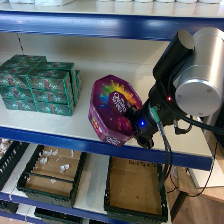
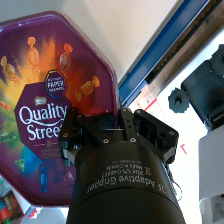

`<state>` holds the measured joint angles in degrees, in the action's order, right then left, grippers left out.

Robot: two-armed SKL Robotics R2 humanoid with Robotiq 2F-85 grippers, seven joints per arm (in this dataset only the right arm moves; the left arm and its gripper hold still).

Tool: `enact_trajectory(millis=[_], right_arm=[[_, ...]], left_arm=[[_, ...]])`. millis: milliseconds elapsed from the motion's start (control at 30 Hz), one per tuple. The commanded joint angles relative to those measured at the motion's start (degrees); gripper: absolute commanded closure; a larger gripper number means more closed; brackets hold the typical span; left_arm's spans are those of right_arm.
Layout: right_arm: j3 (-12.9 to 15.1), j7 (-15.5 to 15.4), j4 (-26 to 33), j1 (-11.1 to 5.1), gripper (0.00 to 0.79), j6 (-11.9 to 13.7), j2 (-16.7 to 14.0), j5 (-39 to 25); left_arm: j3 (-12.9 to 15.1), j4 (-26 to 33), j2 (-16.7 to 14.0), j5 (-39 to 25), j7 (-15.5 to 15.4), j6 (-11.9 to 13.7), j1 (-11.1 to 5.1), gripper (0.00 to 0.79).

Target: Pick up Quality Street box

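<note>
The Quality Street box (image 1: 112, 102) is a purple octagonal tub held tilted in my right gripper at the front edge of the white shelf (image 1: 65, 122), with its rainbow lid facing outward. My right gripper (image 1: 131, 119) is at the box's right rim, fingers clamped over the edge. In the right wrist view the lid (image 2: 45, 75) fills most of the picture, and the gripper (image 2: 120, 125) has the tub's rim between its dark fingers (image 2: 142, 125).
Stacked green rectangular boxes (image 1: 40, 85) stand on the shelf left of the tub. The blue front beam (image 1: 50, 136) runs just below it, and another blue beam (image 1: 75, 25) crosses overhead. Below are dark crates (image 1: 50, 172) and a cardboard tray (image 1: 135, 192).
</note>
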<state>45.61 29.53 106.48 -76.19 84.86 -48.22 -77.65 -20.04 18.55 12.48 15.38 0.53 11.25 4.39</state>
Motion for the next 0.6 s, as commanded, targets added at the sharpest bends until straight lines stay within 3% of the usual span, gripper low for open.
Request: enact_trajectory(millis=[33, 600], right_arm=[[-0.25, 0.0, 0.89, -0.18, 0.785, -0.04, -0.39, -0.76], [-0.34, 0.0, 7.01, -0.3, 0.785, -0.38, -1.87, -2.02]], left_arm=[[0.0, 0.0, 0.0, 0.0, 0.0, 0.0, 0.0, 0.785], [0.0, 0.0, 0.0, 0.0, 0.0, 0.0, 0.0, 0.785]])
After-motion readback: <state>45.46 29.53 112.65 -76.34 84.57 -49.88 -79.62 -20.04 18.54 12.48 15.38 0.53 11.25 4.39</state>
